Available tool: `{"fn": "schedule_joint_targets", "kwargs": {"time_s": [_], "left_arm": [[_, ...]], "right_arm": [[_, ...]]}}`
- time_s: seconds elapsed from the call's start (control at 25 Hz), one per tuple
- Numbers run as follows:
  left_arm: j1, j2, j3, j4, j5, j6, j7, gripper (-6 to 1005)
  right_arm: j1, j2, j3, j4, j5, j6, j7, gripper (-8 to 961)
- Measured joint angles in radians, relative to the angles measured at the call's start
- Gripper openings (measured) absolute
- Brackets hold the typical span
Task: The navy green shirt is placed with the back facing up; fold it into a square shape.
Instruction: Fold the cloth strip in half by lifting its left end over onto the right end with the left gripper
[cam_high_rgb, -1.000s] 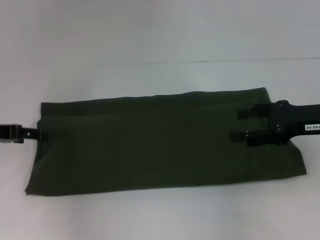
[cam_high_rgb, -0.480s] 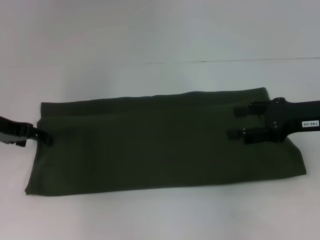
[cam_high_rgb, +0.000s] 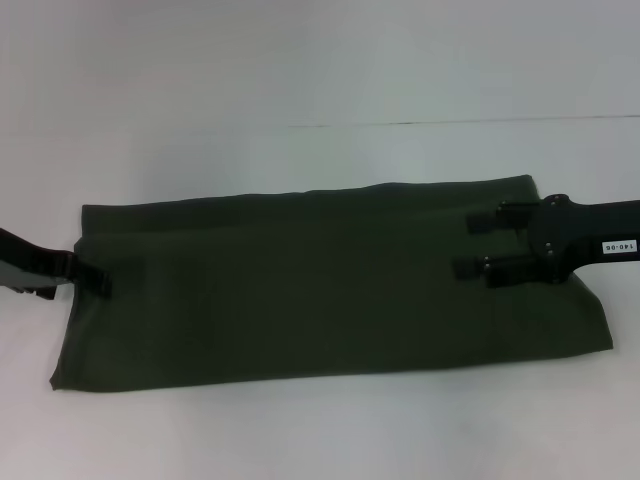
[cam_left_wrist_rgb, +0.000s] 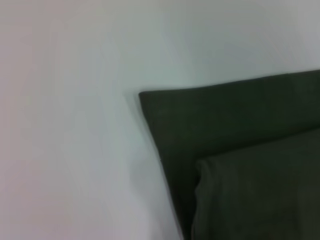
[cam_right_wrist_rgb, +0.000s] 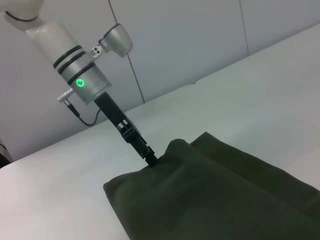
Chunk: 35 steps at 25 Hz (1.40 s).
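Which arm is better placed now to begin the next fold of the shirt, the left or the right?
Probably the left. The left gripper is already at the short end edge of the navy green shirt, touching the cloth. The right gripper is over the cloth, inside its edge, with jaws open and holding nothing.

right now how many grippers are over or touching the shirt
2. The left gripper touches the navy green shirt at its left edge; the right gripper is open over its right end.
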<state>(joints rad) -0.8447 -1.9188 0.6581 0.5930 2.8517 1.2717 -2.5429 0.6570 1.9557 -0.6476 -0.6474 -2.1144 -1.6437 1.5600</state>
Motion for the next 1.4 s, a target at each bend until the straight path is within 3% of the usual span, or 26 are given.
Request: {"fn": "schedule_joint_targets", "kwargs": {"time_s": [1.4], "left_arm": [[-0.032,-0.003,0.047,-0.052,0.003,-0.012,-0.037,846]], "right_arm": [[0.025,-0.006,-0.012,-0.002,-0.001,0.008,-0.008,871]]}}
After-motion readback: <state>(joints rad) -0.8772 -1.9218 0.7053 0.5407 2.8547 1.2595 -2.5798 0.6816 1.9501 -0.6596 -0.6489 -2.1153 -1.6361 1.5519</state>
